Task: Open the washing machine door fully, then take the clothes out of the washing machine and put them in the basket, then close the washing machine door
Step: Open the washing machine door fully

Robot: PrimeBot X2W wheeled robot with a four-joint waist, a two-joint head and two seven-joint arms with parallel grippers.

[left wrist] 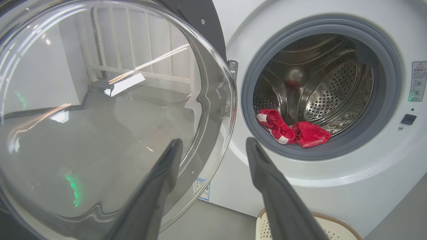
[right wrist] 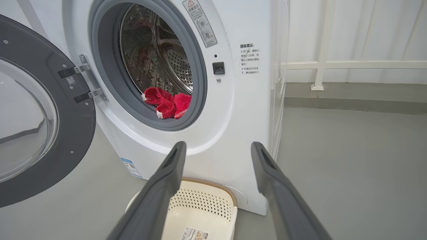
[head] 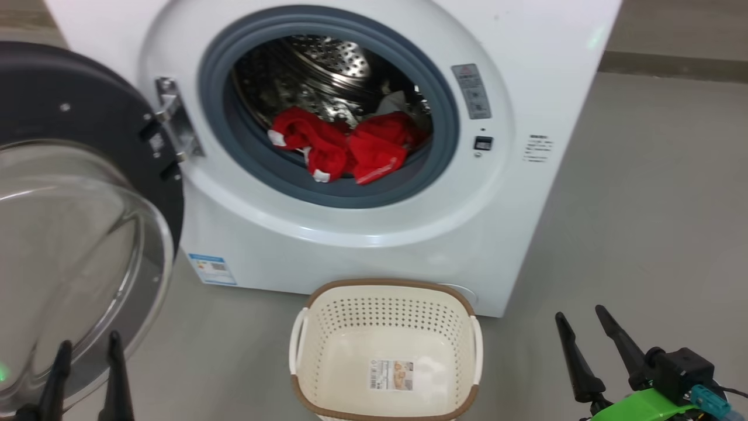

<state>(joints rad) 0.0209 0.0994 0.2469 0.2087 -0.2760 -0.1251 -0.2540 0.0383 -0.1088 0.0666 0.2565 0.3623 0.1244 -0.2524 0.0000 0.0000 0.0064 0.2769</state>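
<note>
The white washing machine (head: 350,251) faces me with its door (head: 70,99) swung wide to the left, glass bowl toward me. Red clothes (head: 350,149) with white trim lie at the front lip of the steel drum. They are also seen as clothes (left wrist: 293,131) and clothes (right wrist: 166,101). The cream basket (head: 380,316) stands on the floor right before the machine, holding nothing but a paper label. My left gripper (head: 87,348) is open just in front of the door's glass (left wrist: 100,116), nothing between its fingers. My right gripper (head: 579,313) is open, low and right of the basket (right wrist: 200,203).
Grey floor (head: 643,204) stretches wide to the machine's right. The open door (right wrist: 33,110) takes up the space on the left. A white railing (right wrist: 320,63) runs along the wall beyond the machine's right side.
</note>
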